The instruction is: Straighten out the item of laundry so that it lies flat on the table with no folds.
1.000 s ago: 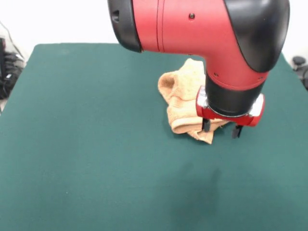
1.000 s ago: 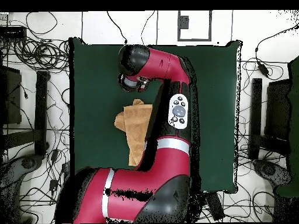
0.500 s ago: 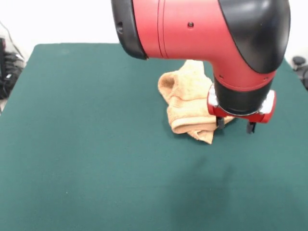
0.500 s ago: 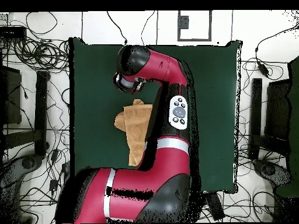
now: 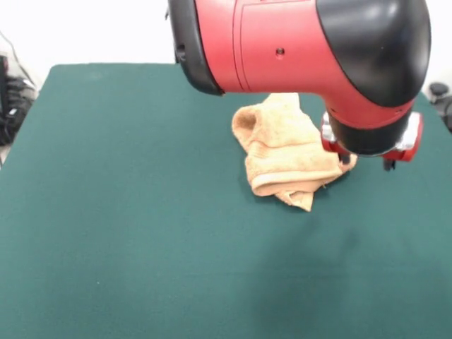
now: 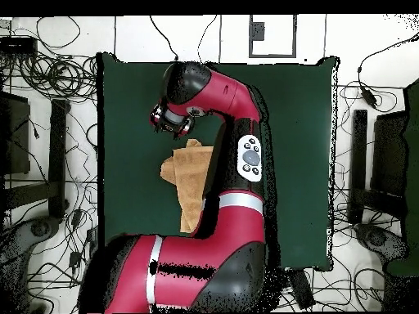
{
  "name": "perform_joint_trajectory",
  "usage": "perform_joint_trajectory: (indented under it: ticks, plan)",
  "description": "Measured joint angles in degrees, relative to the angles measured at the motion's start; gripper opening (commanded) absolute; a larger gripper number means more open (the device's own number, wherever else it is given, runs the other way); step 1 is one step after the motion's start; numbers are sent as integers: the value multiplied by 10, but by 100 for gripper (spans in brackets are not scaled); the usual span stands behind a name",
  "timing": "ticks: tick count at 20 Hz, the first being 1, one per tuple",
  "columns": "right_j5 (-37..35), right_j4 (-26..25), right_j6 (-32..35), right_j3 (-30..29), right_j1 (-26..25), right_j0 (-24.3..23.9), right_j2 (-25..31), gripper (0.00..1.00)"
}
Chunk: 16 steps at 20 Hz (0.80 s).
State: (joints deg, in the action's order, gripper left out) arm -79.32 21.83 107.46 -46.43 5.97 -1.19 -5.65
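The tan-orange towel (image 5: 282,148) lies crumpled and folded on the dark green table (image 5: 127,212), right of centre in the front view. Its near edge is doubled over, with a corner pointing toward the camera. My gripper (image 5: 366,164) hangs well above the table at the towel's right edge, open and empty. One fingertip (image 5: 388,165) shows clear of the cloth; the other is at the towel's edge. In the overhead view the gripper (image 6: 169,121) is just beyond the towel's (image 6: 190,176) far end, and the arm hides part of the towel.
The red and black arm (image 5: 296,49) fills the top of the front view and hides the table behind the towel. In the overhead view cables and stands (image 6: 49,123) surround the table (image 6: 295,123).
The gripper has slid rightward in the front view, from over the towel's near corner to its right edge, and has risen slightly. The towel has not moved.
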Motion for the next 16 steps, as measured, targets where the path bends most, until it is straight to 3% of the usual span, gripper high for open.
perform_joint_trajectory:
  ticks: [10,16]
  plan:
    - [-76,0,0,25,-40,-1,-6,100]
    - [-76,-76,0,90,-85,2,-42,100]
